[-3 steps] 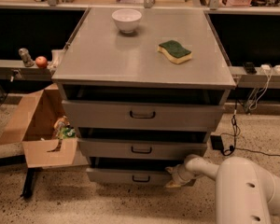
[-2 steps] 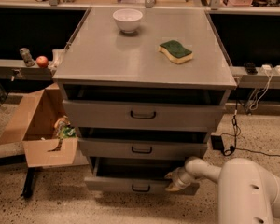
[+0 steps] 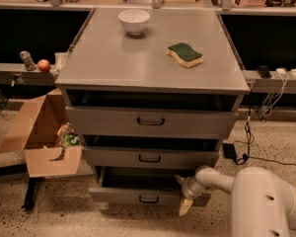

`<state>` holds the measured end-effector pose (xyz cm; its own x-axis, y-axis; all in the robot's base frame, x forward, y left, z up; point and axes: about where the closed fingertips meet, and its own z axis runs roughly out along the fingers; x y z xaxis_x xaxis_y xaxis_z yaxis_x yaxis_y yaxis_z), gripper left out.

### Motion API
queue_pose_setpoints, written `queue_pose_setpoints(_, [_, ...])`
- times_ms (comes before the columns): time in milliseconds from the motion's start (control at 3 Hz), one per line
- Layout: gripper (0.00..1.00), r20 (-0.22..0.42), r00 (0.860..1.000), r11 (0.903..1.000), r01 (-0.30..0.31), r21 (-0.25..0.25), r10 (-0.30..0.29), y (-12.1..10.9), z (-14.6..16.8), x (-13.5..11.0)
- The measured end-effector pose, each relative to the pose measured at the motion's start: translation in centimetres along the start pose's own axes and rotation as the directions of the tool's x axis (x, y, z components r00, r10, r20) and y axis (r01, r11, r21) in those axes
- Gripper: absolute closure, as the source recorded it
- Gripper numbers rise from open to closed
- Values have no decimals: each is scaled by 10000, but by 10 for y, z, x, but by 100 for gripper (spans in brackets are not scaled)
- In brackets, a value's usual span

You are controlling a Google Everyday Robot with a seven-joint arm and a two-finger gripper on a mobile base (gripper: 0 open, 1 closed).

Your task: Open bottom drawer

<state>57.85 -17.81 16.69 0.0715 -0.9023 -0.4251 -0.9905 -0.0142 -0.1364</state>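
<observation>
The bottom drawer (image 3: 128, 195) is the lowest, narrowest grey front of the cabinet, with a small dark loop handle (image 3: 149, 199) at its centre. It stands pulled out a little, with a dark gap showing above its front panel. My gripper (image 3: 183, 194) is at the drawer's right end, on the end of the white arm (image 3: 222, 181) that comes in from the lower right. One pale finger (image 3: 185, 206) hangs down in front of the panel's right edge.
The middle drawer (image 3: 150, 157) and top drawer (image 3: 150, 121) sit above. A white bowl (image 3: 134, 20) and a green-and-yellow sponge (image 3: 185, 54) lie on the cabinet top. An open cardboard box (image 3: 44, 137) stands on the floor at left. Cables and a black adapter (image 3: 230, 150) lie at right.
The bottom drawer has slid outward toward me. My gripper has stayed at its right end and opened fully.
</observation>
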Motion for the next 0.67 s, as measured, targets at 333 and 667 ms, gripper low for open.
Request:
queue_pose_setpoints(333, [0, 7, 10000, 10000, 2, -16, -2, 1, 0, 0])
queue_pose_setpoints(667, [0, -126, 9999, 9993, -58, -368, 54, 22, 0, 0])
